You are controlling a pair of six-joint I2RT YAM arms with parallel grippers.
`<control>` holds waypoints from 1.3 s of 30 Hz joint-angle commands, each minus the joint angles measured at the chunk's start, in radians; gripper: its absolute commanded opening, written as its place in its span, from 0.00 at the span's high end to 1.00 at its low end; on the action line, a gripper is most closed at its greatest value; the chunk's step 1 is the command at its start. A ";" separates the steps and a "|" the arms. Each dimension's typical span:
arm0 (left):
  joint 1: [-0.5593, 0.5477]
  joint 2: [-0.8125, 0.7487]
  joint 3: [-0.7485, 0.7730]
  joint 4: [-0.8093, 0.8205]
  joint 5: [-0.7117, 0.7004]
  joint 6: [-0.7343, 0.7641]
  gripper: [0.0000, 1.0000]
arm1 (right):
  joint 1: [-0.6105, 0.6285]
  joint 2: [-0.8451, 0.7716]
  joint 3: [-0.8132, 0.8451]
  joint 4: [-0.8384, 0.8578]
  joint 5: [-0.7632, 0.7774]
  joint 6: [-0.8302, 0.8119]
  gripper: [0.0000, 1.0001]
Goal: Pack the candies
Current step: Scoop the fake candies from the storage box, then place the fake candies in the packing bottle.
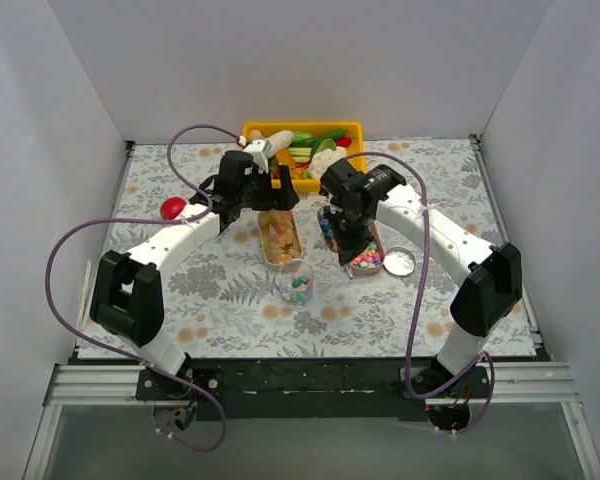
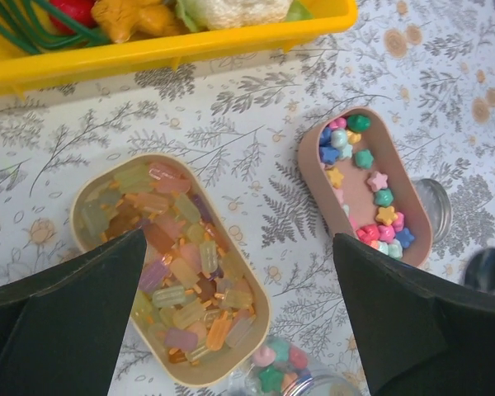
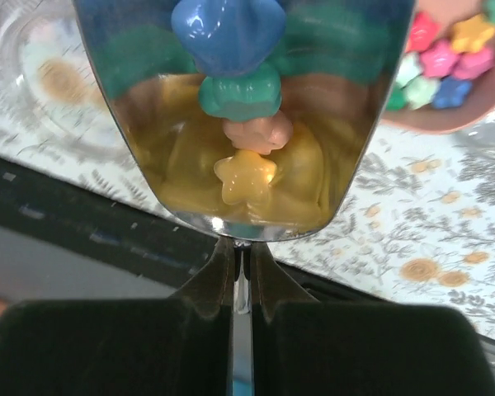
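Orange-tan and pastel candies (image 2: 173, 264) fill a tan oval tray (image 1: 280, 240). Star-shaped candies (image 2: 371, 177) lie in a pink oval tray (image 1: 360, 258). A small glass jar (image 1: 297, 283) in front of the trays holds some coloured candies (image 2: 285, 367). My left gripper (image 2: 238, 247) is open and empty above the tan tray. My right gripper (image 3: 242, 272) is shut on the handle of a metal scoop (image 3: 313, 165) over the pink tray. The scoop holds blue, green, pink and yellow star candies (image 3: 246, 176).
A yellow bin (image 1: 250, 130) of toy vegetables stands at the back. A red ball (image 1: 172, 208) lies at the left. A round jar lid (image 1: 399, 262) lies right of the pink tray. A clear round glass thing (image 3: 49, 74) shows left of the scoop.
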 commanded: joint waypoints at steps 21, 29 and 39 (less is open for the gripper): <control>0.011 -0.249 -0.223 -0.035 0.354 0.009 0.02 | 0.132 0.021 0.043 -0.102 -0.312 0.032 0.99; 0.002 -0.278 -0.312 0.016 0.428 -0.010 0.02 | 0.149 0.035 0.063 -0.089 -0.310 0.030 0.99; 0.001 -0.246 -0.399 0.013 0.325 -0.045 0.09 | 0.151 0.038 0.102 -0.105 -0.318 0.035 0.99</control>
